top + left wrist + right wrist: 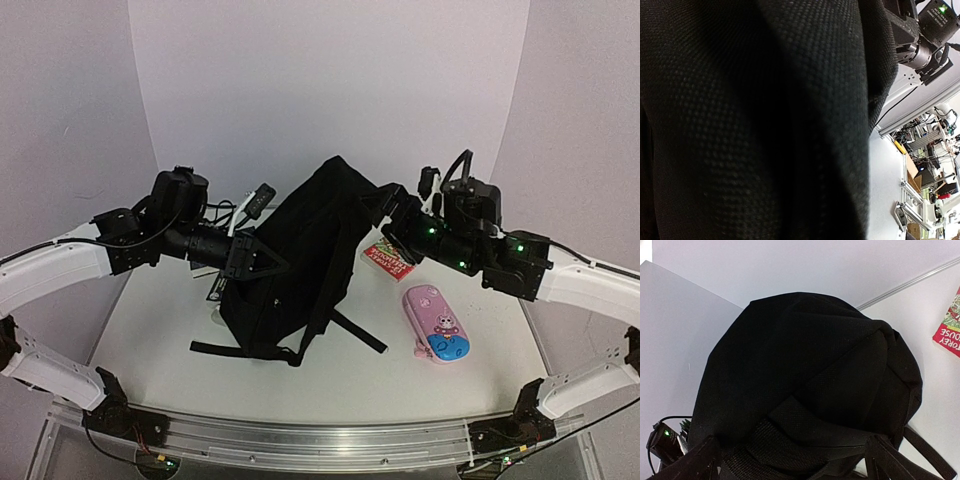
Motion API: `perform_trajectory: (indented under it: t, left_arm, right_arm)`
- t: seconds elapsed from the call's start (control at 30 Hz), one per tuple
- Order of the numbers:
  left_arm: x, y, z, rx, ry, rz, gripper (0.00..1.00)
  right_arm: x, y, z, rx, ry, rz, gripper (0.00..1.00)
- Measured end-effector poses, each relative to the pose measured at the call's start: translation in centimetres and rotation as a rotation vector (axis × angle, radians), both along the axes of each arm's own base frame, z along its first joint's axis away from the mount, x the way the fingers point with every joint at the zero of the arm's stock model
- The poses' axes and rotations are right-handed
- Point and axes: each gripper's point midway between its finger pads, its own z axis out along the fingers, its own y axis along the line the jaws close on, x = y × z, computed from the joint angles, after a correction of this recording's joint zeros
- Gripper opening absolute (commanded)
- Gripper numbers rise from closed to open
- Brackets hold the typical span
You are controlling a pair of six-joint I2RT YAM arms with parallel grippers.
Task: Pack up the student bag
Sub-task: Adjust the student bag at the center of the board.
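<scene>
Top external view: left end effector (266, 262) clamped on student bag (305, 250) side fabric; right end effector (388, 210) spread wide, near the bag's top.

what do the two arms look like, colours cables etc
Left arm and right arm have white lower links and black motor joints. The left gripper and right gripper are black, with tapered fingers. Black cables loop beside the wrists; small green lights glow on the right arm.

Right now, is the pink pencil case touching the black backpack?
Apart. The top external view shows bare white table between the pencil case and the backpack, including its nearest strap end.
</scene>
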Motion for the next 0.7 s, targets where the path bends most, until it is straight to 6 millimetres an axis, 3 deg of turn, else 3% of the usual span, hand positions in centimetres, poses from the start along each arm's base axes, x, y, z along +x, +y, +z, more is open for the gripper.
perform_trajectory:
  t: [0.13, 0.37, 0.53, 0.6, 0.7]
  left_arm:
    - [-0.1, 0.1, -0.3, 0.012, 0.006, 0.001, 0.02]
    - [-0.2, 0.1, -0.5, 0.02, 0.014, -0.002, 0.02]
    - [-0.4, 0.2, -0.7, 0.027, 0.025, -0.007, 0.04]
    - [-0.5, 0.3, -0.8, 0.032, 0.033, -0.012, 0.1]
    - [-0.8, 0.2, -0.6, 0.037, 0.052, -0.025, 0.36]
  right_arm:
    - [0.0, 0.6, 0.0, 0.016, 0.002, 0.012, 0.86]
    - [0.5, 1.6, -0.2, 0.033, 0.002, 0.015, 0.65]
    - [1.2, 2.8, -0.5, 0.028, -0.007, 0.023, 0.37]
    - [1.3, 3.2, -0.7, 0.028, -0.005, 0.025, 0.2]
    - [1.4, 3.4, -0.5, 0.021, -0.021, 0.028, 0.02]
